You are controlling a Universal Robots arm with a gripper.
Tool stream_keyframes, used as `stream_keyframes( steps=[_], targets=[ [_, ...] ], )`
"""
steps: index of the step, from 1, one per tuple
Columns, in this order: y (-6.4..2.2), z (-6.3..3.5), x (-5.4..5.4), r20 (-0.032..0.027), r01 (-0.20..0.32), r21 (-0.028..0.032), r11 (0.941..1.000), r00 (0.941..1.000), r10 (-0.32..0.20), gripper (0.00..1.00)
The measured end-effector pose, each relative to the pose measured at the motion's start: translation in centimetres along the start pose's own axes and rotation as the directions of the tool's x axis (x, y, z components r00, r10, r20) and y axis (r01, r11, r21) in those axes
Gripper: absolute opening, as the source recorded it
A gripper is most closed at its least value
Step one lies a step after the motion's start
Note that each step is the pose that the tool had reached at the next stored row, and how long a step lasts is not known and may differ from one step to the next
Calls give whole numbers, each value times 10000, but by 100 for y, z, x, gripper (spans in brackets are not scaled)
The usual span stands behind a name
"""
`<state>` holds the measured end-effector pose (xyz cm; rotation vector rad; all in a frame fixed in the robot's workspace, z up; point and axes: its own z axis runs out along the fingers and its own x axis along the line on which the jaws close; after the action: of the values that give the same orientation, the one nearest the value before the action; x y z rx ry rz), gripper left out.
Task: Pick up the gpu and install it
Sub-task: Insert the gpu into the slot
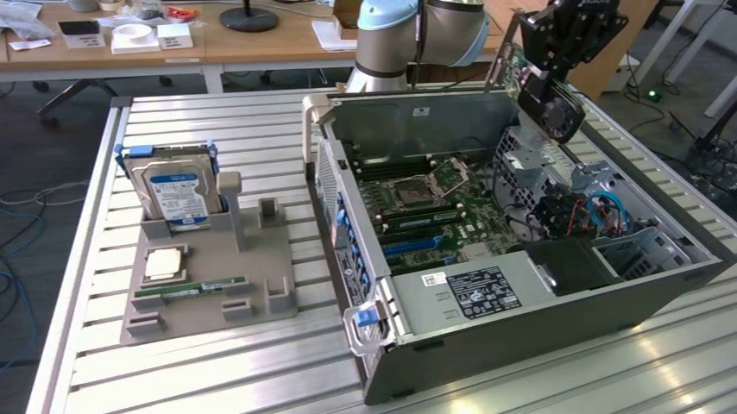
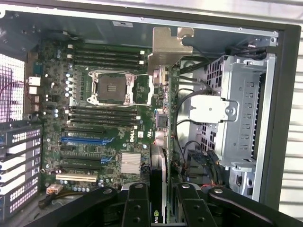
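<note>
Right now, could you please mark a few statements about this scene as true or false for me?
1. The pincer grips the gpu over the open computer case. True.
2. The hard drive lies inside the case. False: it stands upright in the grey fixture beside the case.
3. The green memory stick lies on the fixture. True.
4. The gpu is seated in a motherboard slot. False: it hangs above the motherboard.

Dark gpu (image 1: 555, 110), on edge, aloft over open case (image 1: 519, 345)

The gpu (image 1: 555, 108) hangs above the case (image 1: 553, 332), which sits on the table (image 1: 230, 366).
</note>
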<state>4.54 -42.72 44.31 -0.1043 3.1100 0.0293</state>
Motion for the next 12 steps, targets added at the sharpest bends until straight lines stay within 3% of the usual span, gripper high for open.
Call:
stream_keyframes(
  steps=[6, 12],
  targets=[
    [0, 0, 0, -13, 797, -26, 9968, 9968, -797, 26],
    [0, 1, 0, -26, 1702, -55, 9854, 9854, -1702, 26]
  ],
)
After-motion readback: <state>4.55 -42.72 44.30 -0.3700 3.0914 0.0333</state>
